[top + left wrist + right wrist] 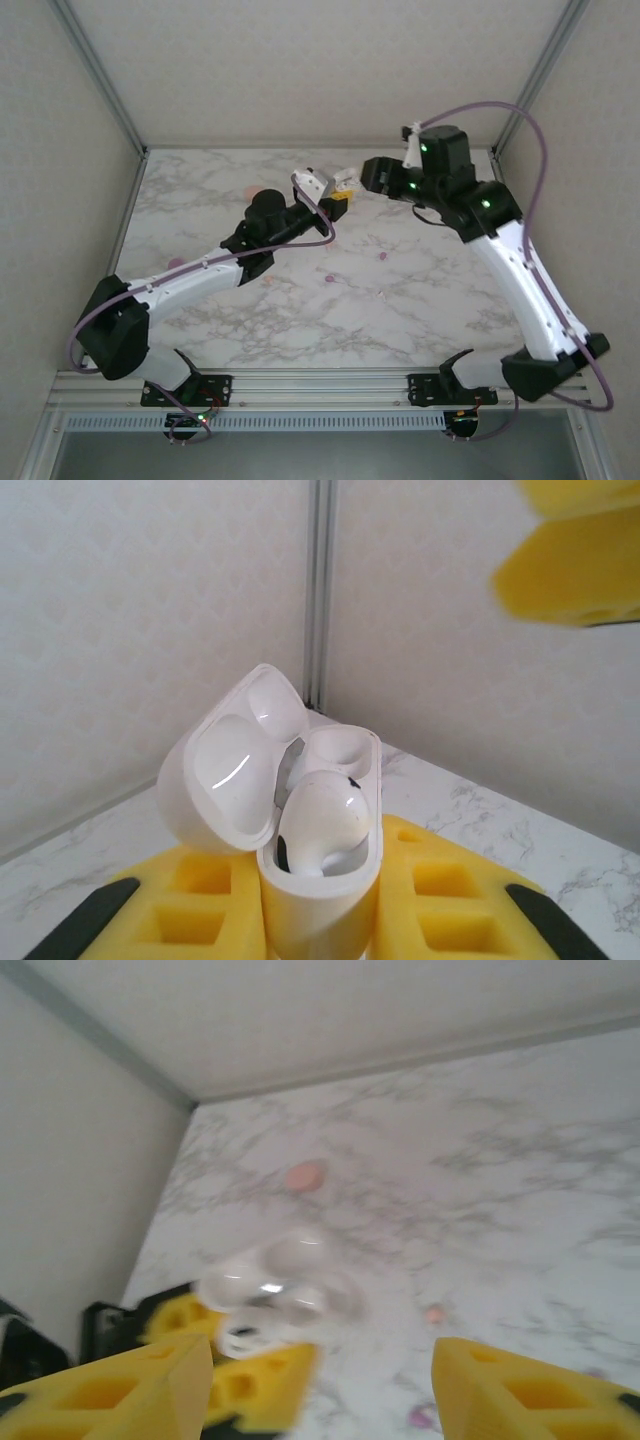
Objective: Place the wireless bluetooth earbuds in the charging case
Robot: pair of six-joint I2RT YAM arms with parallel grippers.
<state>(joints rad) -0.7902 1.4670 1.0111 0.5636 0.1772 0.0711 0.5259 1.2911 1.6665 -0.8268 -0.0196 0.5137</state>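
left gripper (pixel 320 925) clenched on open white case (pixel 225 780), held above the far middle of the table; one white earbud (pixel 322 820) rests inside, second socket (pixel 338 748) empty; right gripper (pixel 322 1360) released, empty, just beside it; second insertion judged outstanding.

Left gripper (pixel 332 200) clamped, right gripper (pixel 320 1378) spread

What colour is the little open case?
The case is white, clearest in the left wrist view.
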